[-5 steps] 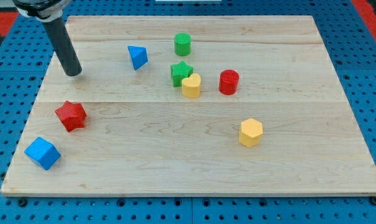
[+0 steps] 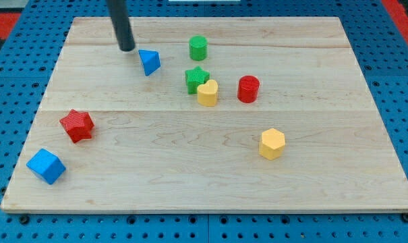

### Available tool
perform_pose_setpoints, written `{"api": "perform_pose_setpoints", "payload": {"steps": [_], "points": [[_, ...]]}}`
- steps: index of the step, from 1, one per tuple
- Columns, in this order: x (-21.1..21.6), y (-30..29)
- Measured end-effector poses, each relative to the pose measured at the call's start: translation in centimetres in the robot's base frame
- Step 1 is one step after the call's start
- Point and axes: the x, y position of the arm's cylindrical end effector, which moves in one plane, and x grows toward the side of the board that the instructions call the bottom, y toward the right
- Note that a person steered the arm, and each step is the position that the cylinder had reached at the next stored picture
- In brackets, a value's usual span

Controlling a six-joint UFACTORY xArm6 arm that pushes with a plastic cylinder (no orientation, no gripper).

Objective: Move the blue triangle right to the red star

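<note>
The blue triangle [image 2: 149,61] lies on the wooden board [image 2: 210,175] in the upper left part of the view. The red star [image 2: 77,125] lies well below it and to the left, near the board's left edge. My tip [image 2: 127,48] stands just up and to the left of the blue triangle, a small gap away, not touching it. The dark rod rises from the tip out of the view's top.
A green cylinder [image 2: 198,48], a green star [image 2: 196,79], a yellow heart [image 2: 207,93] and a red cylinder [image 2: 248,89] stand right of the triangle. A yellow hexagon [image 2: 272,144] lies lower right. A blue cube [image 2: 46,166] sits at the lower left corner.
My tip has moved right and up, from the board's left side to just beside the blue triangle. No block has moved.
</note>
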Motion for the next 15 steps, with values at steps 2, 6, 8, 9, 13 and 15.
{"api": "perform_pose_setpoints", "payload": {"steps": [2,6,8,9,13,15], "points": [[-1.1,1.5],[3.6,3.8],[3.5,3.2],[3.9,3.4],[2.6,2.6],[2.3,0.7]]}}
